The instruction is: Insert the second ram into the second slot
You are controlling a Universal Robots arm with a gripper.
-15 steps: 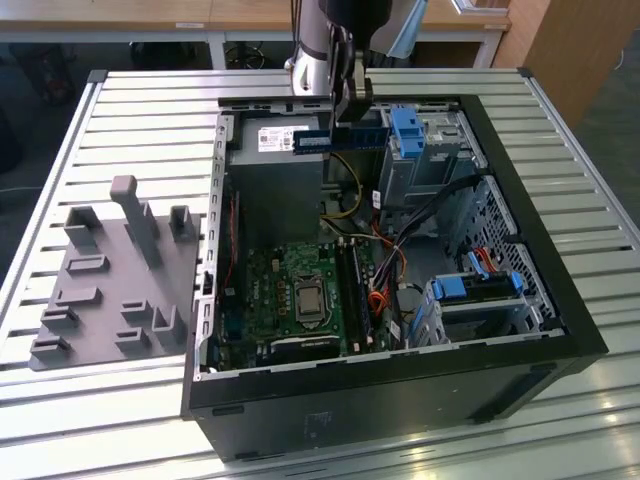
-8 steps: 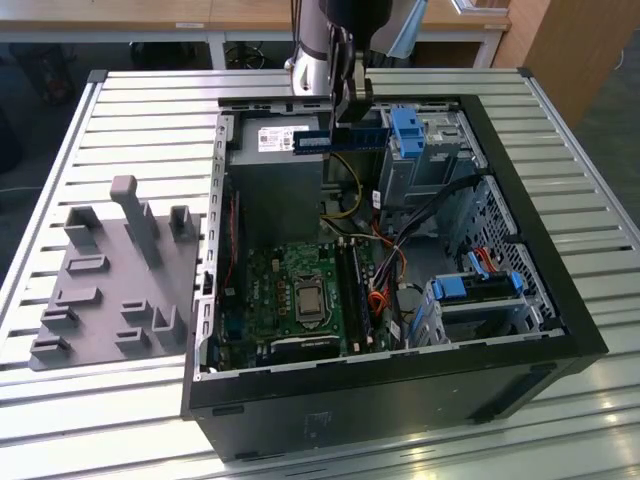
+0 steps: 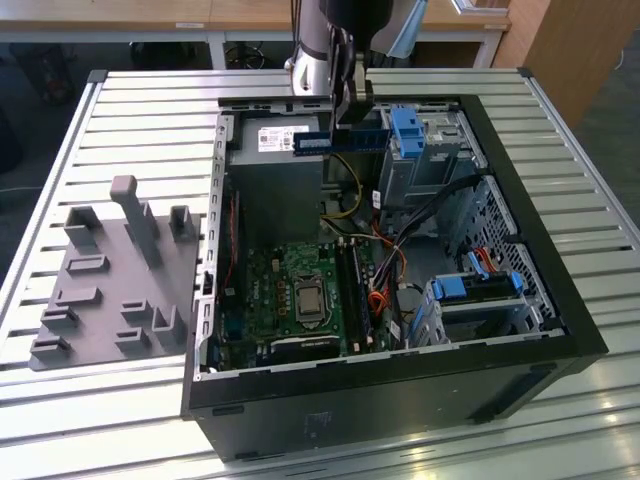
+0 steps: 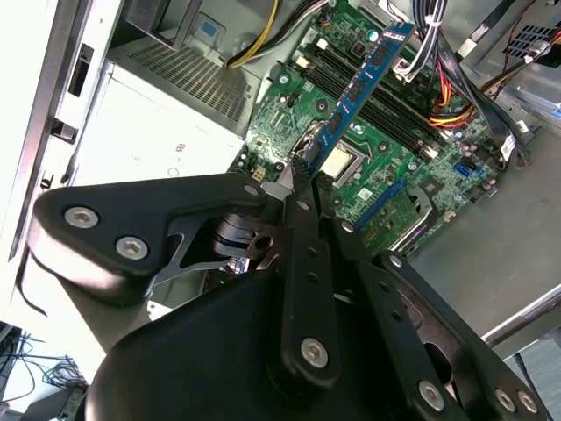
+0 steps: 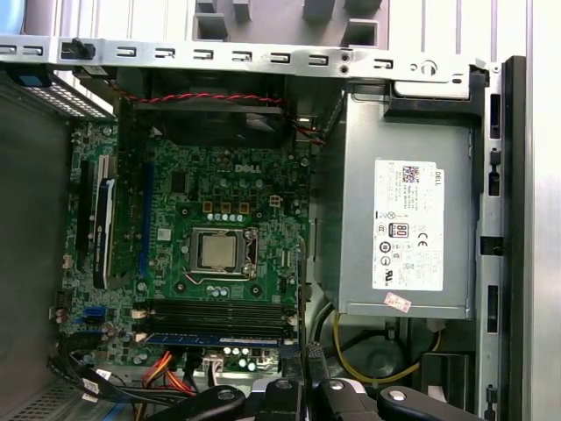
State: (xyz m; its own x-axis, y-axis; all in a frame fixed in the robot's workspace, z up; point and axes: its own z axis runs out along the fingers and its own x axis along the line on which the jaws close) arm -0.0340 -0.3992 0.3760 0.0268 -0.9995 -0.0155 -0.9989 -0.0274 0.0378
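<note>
Ram [image 4: 361, 77] gripped near the middle by the gripper [image 4: 302, 168], fingers closed on it, above the motherboard [image 4: 399, 153] in the case [image 3: 380, 405]

— What sort of place do you have here?
— You're in a robotics lab or workshop. Your bench [image 3: 130, 110] is slatted aluminium, an opened computer tower [image 3: 400, 410] sits beside a grey fixture plate [image 3: 100, 330], and wooden desks [image 3: 100, 12] stand behind.

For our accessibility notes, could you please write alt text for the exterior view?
The gripper grips the second ram, a blue stick held roughly level above an open computer case, clear of the green motherboard below. A grey fixture block sits on the slatted table at the exterior view's left.
</note>
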